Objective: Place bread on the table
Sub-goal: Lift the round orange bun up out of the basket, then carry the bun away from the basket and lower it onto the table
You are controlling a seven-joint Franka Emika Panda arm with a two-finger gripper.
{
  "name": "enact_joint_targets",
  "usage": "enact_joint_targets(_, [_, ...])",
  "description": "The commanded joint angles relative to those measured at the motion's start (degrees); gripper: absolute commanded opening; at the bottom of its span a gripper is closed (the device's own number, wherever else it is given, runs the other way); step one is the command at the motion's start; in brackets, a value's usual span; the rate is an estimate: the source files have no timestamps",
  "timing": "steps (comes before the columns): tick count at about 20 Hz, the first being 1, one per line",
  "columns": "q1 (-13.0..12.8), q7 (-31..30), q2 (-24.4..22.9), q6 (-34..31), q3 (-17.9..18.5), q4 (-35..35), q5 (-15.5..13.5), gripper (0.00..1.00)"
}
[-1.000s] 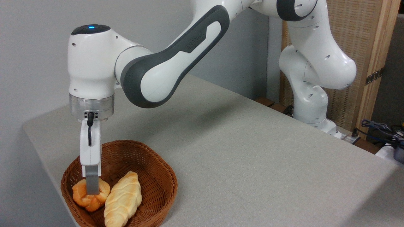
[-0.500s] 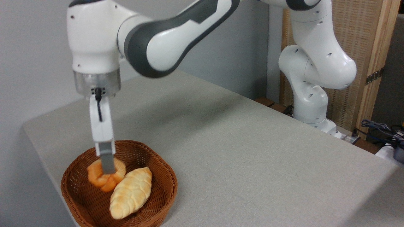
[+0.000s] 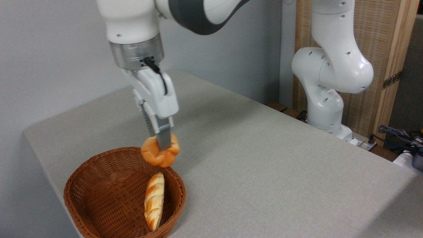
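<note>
The bread point(image 3: 160, 154), a small orange-golden knotted bun, hangs in the air above the far right rim of the wicker basket point(image 3: 82, 185). My gripper point(image 3: 161, 145) is shut on it from above, tilted a little, with one grey finger point(image 3: 163, 137) crossing the bun's front. The table point(image 3: 264, 172), covered in light-grey cloth, stretches out to the right of and behind the basket. The bun touches neither the basket nor the cloth.
A longer pale braided loaf point(image 3: 154, 200) lies on its edge against the basket's right inner wall. The arm's white base point(image 3: 325, 109) stands at the table's far right. Cables and a dark object point(image 3: 406, 142) lie off the right edge.
The gripper has lifted the bread out of the basket and carried it up and to the right. The pale loaf has rolled onto its side, against the right wall.
</note>
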Motion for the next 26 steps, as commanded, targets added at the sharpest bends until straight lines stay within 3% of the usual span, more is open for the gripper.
enact_joint_targets(1, [-0.24, -1.02, -4.21, -2.66, 1.82, -4.76, -1.85, 0.26])
enact_joint_targets(9, [-0.33, -1.1, -9.4, -5.56, 3.04, -11.71, -1.85, 0.29])
enact_joint_targets(17, [-0.5, -1.02, -9.4, -9.08, 3.14, -13.99, -1.85, 0.31])
enact_joint_targets(21, [-1.2, -1.1, -8.52, -8.91, 2.43, -14.35, -2.02, 0.4])
enact_joint_targets(23, [-1.64, -1.1, -7.47, -8.91, 2.0, -14.35, -2.99, 0.62])
enact_joint_targets(26, [-3.22, -1.28, -5.54, -8.29, 1.47, -14.26, -3.08, 0.69])
